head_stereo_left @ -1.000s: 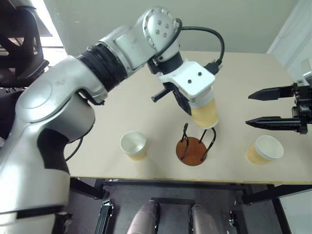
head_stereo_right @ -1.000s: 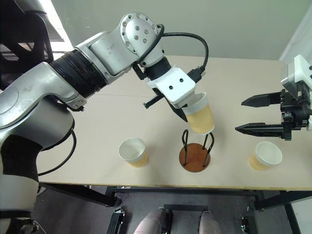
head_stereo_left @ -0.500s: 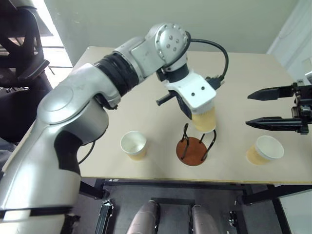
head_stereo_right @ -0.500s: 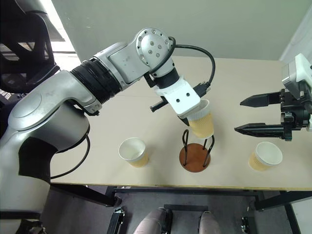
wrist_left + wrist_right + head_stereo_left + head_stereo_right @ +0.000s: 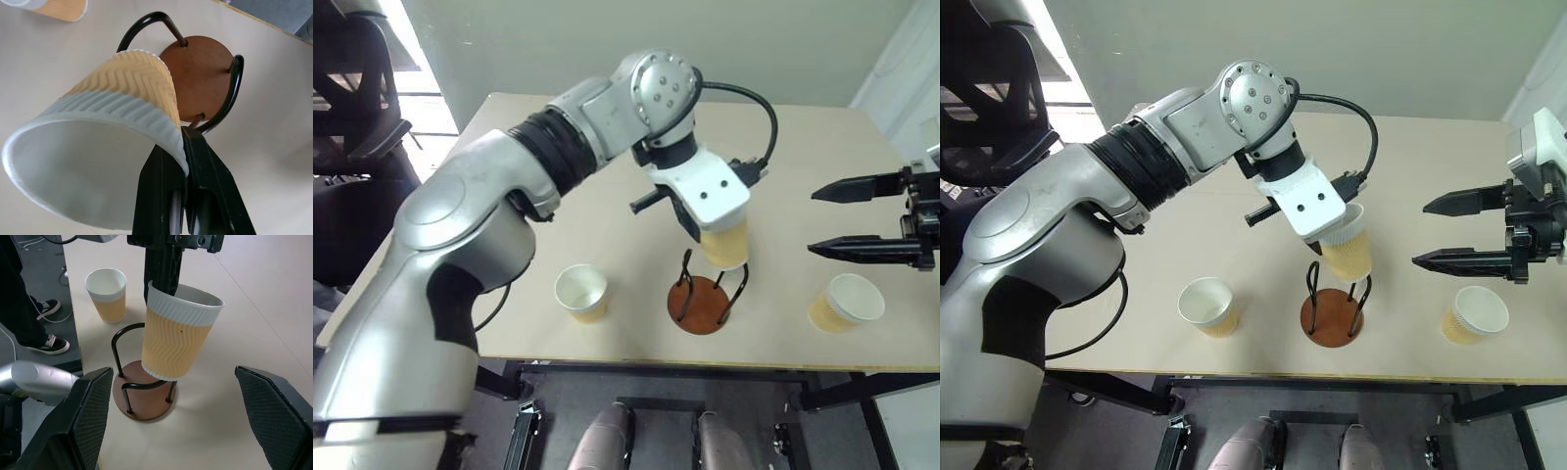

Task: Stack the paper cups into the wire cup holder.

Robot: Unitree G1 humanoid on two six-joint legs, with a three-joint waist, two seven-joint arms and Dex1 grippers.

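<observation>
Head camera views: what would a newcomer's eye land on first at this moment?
The left gripper, jaws pinching the rim of a ribbed tan-orange paper cup, holds it tilted just above the black wire cup holder with the round reddish-brown base near the table's front edge. Two more tan-orange paper cups stand upright on the table, one left of the holder, one right, beneath the open right gripper.

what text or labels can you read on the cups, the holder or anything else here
None: no readable word, number or brand.
The ribbed paper cup in the left hand: a wave-patterned wall and one small dark speck, no print.
The two plain paper cups on the table: no print.
The wire cup holder: bare brown base, no label.
</observation>
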